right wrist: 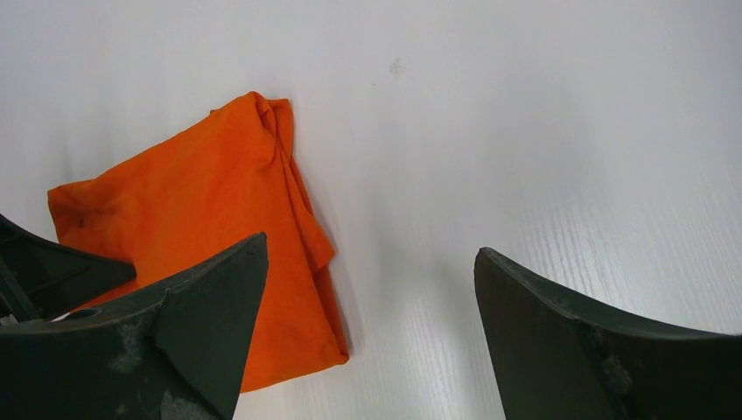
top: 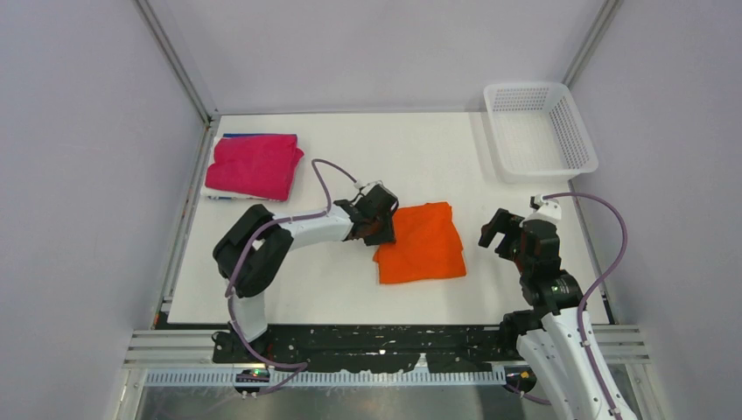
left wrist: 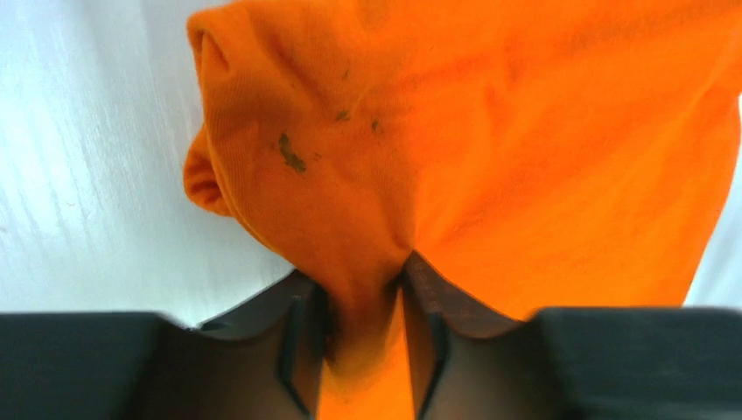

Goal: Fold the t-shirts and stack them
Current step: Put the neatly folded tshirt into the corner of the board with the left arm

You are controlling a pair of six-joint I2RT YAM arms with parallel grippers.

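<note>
Left hand (top: 383, 229) pinching left edge of orange t-shirt (top: 422, 245), cloth bunched in grip. Right hand (top: 495, 229) just right of it, spread wide, empty. Pink t-shirt (top: 254, 164) well left, folded.

White-and-black arms (top: 311, 229) — mauve cables (top: 320, 179)

You see a white mesh basket (top: 573, 131) in the upper right of the frame. It rests on the white table (top: 420, 157), which fills the centre.
</note>
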